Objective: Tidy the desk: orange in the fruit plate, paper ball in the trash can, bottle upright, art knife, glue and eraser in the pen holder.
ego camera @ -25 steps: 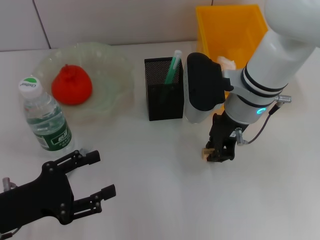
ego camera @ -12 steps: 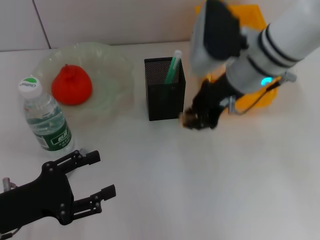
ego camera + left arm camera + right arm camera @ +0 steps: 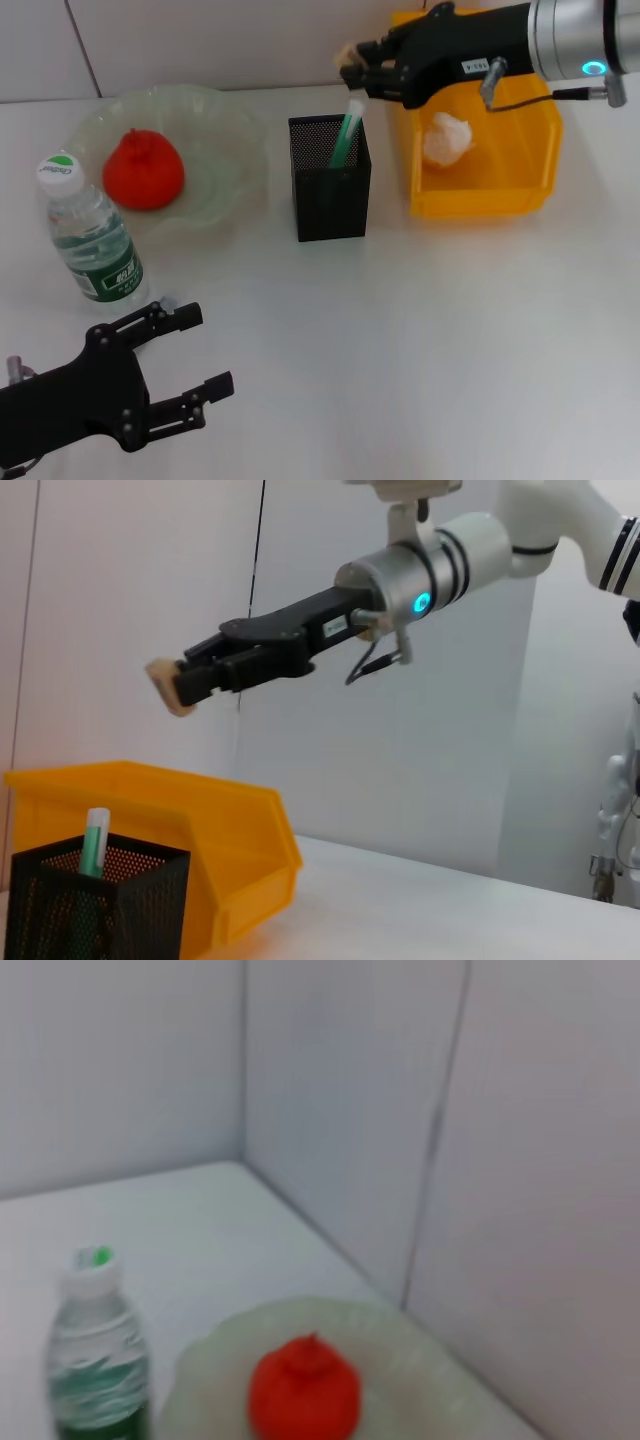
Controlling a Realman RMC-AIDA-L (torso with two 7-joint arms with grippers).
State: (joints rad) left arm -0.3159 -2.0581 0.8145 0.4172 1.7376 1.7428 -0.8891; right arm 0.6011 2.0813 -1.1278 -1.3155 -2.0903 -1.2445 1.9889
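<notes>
Right gripper [image 3: 352,66], at upper centre of the head view, pinches the eraser [image 3: 347,52] in the air above the pen holder [image 3: 328,192]. Right of that, the paper ball [image 3: 446,138] lies in the trash can [image 3: 480,195]. Left gripper [image 3: 190,365] sits spread open at lower left.

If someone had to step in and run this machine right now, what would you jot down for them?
Right gripper: shut on the tiny tan eraser, held in the air above the black mesh pen holder; not yet dropped.
Left gripper: open, idle low over the near white table.
Done: red-orange orange in the pale-green fruit plate; white paper ball in the yellow trash can; clear water bottle upright.
Left: release the eraser into the holder.
</notes>
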